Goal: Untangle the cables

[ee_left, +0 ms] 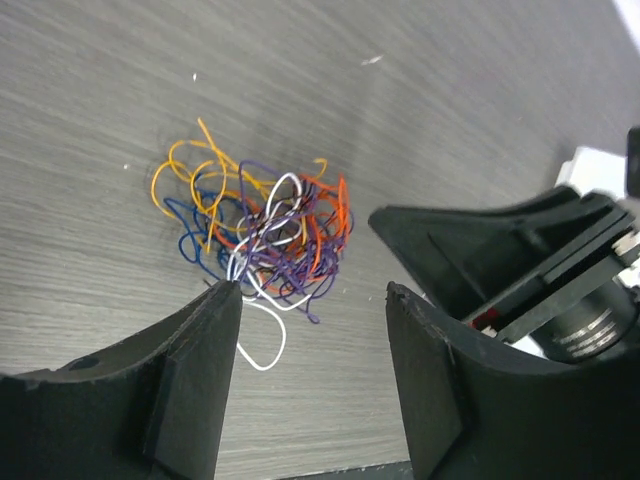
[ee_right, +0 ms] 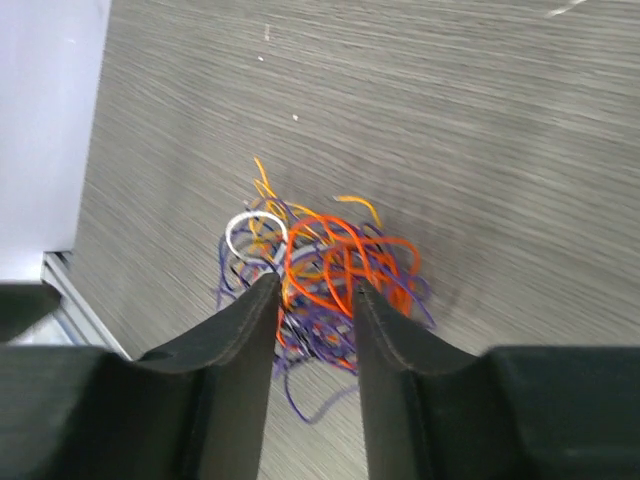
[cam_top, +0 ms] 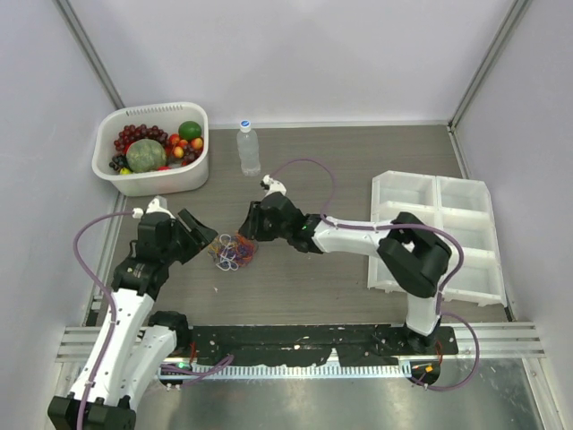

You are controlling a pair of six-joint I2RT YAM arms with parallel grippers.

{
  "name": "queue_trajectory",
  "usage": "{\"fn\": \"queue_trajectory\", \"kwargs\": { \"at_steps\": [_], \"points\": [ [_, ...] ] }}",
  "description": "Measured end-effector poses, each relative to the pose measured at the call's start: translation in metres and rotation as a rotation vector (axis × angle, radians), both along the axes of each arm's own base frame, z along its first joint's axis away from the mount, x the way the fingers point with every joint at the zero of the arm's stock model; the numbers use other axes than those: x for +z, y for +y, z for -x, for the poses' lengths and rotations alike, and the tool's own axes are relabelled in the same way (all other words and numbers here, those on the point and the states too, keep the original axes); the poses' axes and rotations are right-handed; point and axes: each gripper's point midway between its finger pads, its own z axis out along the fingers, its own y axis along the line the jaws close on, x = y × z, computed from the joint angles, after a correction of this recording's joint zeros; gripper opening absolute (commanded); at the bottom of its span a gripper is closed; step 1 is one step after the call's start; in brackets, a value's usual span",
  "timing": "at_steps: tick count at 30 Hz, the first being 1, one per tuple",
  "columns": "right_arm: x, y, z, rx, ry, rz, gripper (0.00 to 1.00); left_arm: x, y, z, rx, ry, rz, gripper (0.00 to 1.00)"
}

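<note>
The cables (cam_top: pixel 235 253) lie in one tangled heap of thin orange, yellow, blue, purple, white and black wires on the grey table. My left gripper (cam_top: pixel 204 240) is open and empty just left of the heap. In the left wrist view the heap (ee_left: pixel 265 235) lies beyond its gripper (ee_left: pixel 310 292), with a white loop reaching toward the left finger (ee_left: pixel 205 340). My right gripper (cam_top: pixel 251 229) hovers at the heap's right side. In the right wrist view its gripper (ee_right: pixel 314 288) is partly open, with orange and purple loops (ee_right: pixel 330 265) showing between the jaws. I cannot tell if they touch the wires.
A white basket (cam_top: pixel 201 121) of fruit stands at the back left. A clear water bottle (cam_top: pixel 249 149) stands behind the heap. A white compartment tray (cam_top: pixel 439 235) lies at the right. A black rail (cam_top: pixel 304 345) runs along the near edge.
</note>
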Motion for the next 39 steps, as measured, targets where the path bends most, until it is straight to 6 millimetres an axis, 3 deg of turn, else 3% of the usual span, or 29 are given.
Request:
{"fn": "queue_trajectory", "kwargs": {
  "at_steps": [4,8,13,14,15,16,21,25,28,32,35,39],
  "points": [
    [-0.004,0.026,-0.007,0.020,-0.005,-0.036,0.28,-0.027,-0.007,0.003,-0.032,0.084,0.013,0.61],
    [-0.009,0.035,-0.008,0.032,-0.006,-0.040,0.28,-0.047,-0.011,0.004,-0.051,0.169,0.017,0.60],
    [-0.016,0.041,-0.004,0.054,0.006,-0.040,0.26,-0.046,-0.012,0.003,-0.061,0.163,0.020,0.57],
    [-0.018,0.042,-0.003,0.058,0.010,-0.040,0.22,-0.046,-0.012,0.003,-0.062,0.159,0.019,0.57],
    [-0.020,0.043,-0.002,0.064,0.013,-0.041,0.06,-0.045,-0.012,0.002,-0.063,0.155,0.019,0.53],
    [-0.022,0.043,-0.001,0.069,0.019,-0.042,0.01,-0.044,-0.013,0.002,-0.065,0.149,0.020,0.50],
    [-0.021,0.044,0.002,0.078,0.034,-0.050,0.01,-0.036,-0.023,-0.003,-0.108,0.112,0.058,0.48],
    [-0.001,0.033,0.012,0.080,0.035,-0.090,0.01,-0.028,-0.043,-0.012,-0.145,0.068,0.183,0.48],
    [0.032,0.022,0.025,0.090,0.019,-0.173,0.01,-0.035,-0.055,-0.022,-0.143,0.075,0.281,0.50],
    [0.049,0.007,0.026,0.061,0.017,-0.225,0.01,-0.044,-0.073,-0.041,-0.149,0.093,0.419,0.53],
    [0.073,0.012,0.033,0.088,-0.002,-0.291,0.01,-0.074,-0.085,-0.044,-0.155,0.170,0.498,0.53],
    [0.111,0.017,0.036,0.117,-0.039,-0.337,0.01,-0.117,-0.092,-0.032,-0.156,0.290,0.534,0.48]
  ]
}}
